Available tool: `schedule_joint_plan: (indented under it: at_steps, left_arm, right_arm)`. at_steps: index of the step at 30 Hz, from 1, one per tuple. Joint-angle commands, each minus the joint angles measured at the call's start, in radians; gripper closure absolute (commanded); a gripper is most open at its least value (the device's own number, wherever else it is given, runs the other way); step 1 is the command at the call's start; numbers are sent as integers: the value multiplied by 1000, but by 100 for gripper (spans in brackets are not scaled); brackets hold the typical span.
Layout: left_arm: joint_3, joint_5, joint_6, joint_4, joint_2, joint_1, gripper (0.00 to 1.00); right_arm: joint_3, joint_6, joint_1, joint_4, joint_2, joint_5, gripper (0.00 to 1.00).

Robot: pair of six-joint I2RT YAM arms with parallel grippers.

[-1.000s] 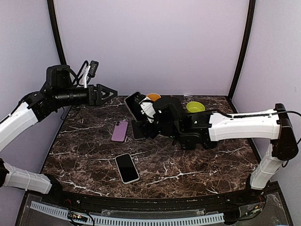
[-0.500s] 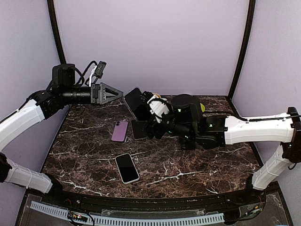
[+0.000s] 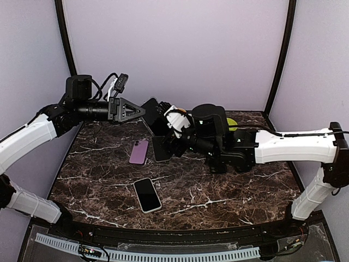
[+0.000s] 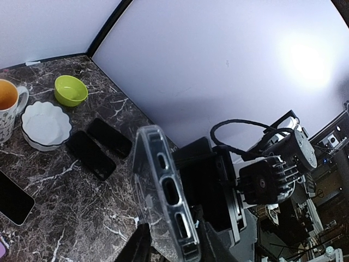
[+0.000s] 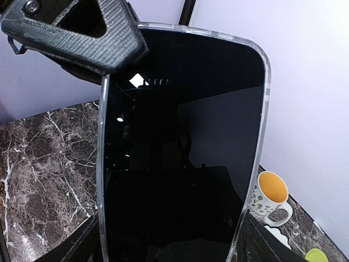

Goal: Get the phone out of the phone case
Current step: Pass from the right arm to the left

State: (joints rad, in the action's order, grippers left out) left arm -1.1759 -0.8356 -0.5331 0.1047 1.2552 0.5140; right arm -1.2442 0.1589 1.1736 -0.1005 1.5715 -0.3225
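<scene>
The clear phone case (image 4: pixel 166 191) is off the desk (image 3: pixel 245 185), held upright in the air above its back left part, and the phone (image 5: pixel 180 164) sits inside it, black screen filling the case's rim. The right hand (image 5: pixel 174 240) pinches the phone case across its lower width, one finger on each long side. The left hand (image 4: pixel 173 245) has come in from the left at the case's top corner, its fingers straddling the edge with the cut-outs; whether they press on it I cannot tell

Three vessels stand at the back of the desk: a white patterned mug (image 4: pixel 8 109) that is orange inside, lining or drink I cannot tell; a green bowl (image 4: pixel 71 90) showing only its own green; and a white scalloped dish (image 4: pixel 46 124) showing only its own white, just beside the mug

Five handsets lie flat on the marble: a purple phone (image 3: pixel 138 152) face down, a black one just right of it, a white-edged phone (image 3: pixel 148 195) screen up nearer the front, and two black slabs (image 4: pixel 90 154) (image 4: pixel 109 136) side by side near the dish, phones or cases I cannot tell

From above, the right arm (image 3: pixel 283 147) stretches across the back of the desk, covering the mug, the dish and one black slab, and leaving only a sliver of the bowl
</scene>
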Motion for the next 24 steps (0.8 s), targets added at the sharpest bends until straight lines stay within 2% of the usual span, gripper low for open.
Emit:
schedule_joint_plan:
  at_steps: [1, 6, 8, 10, 11, 14, 15, 16, 19, 24]
  left_arm:
    - [-13, 32, 23, 15, 6, -3, 72]
    - [-17, 111, 50, 55, 24, -3, 83]
    - [-15, 133, 58, 59, 28, -3, 94]
    - [-15, 149, 69, 59, 28, -3, 100]
    - [-14, 157, 71, 59, 22, -3, 100]
    - [5, 199, 96, 25, -2, -4, 100]
    - [10, 216, 104, 16, -17, -5, 100]
    - [17, 224, 120, 2, -25, -5, 100]
    - [27, 240, 175, -25, -63, -5, 100]
    - [61, 264, 208, -127, -138, -10, 100]
  right_arm:
    - [-74, 19, 16, -32, 19, -34, 100]
    - [-129, 38, 27, 21, 55, -68, 100]
    - [-152, 40, 33, 42, 71, -98, 100]
    - [-180, 21, 33, 66, 79, -121, 100]
    - [-195, 9, 33, 81, 81, -133, 94]
    - [-220, -33, 19, 119, 73, -132, 21]
    - [-225, -61, 2, 151, 64, -99, 6]
    - [-225, -93, -22, 171, 54, -45, 2]
    - [-176, -181, -118, 181, -10, 166, 1]
    - [-33, -301, -251, 67, -121, 467, 1]
